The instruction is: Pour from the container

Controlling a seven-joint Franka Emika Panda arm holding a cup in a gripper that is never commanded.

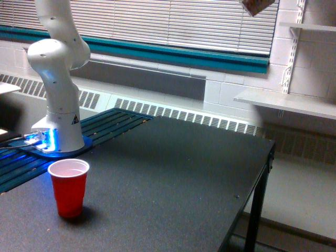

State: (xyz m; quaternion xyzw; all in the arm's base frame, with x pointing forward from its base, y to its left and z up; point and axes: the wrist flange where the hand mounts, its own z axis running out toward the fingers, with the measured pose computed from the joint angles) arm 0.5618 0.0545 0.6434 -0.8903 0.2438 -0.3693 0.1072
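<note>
Looking at the table (173, 173) first: dark top, mostly bare, so you have plenty of free room for the pour. Arm (58, 79) base sits at the far corner on the exterior view's left, on a slatted blue section, base light glowing blue. Its upper links run out of the top of frame, so you can't follow them to the wrist.

Red cup (69, 187) stands upright near the front edge, exterior view's left, just in front of the base. Open mouth up, white inside, looks empty. My read: it's parked close to the base as the catch vessel, within easy reach and clear of the table edge.

Container (257, 6) is only partly visible at the very top, towards the exterior view's right, high above the table and well apart from the cup. You see a tilted clear bottom corner with brown bits through the wall. Likely carried high to keep it clear of everything during transit.

Jaws: out of frame. You can't tell how wide they are or confirm their grip; the container hanging in mid-air suggests it's held, that's all.

Judgement: pour not started. You'd need to bring the container across and down over the cup before tipping further, or the bits scatter.
</note>
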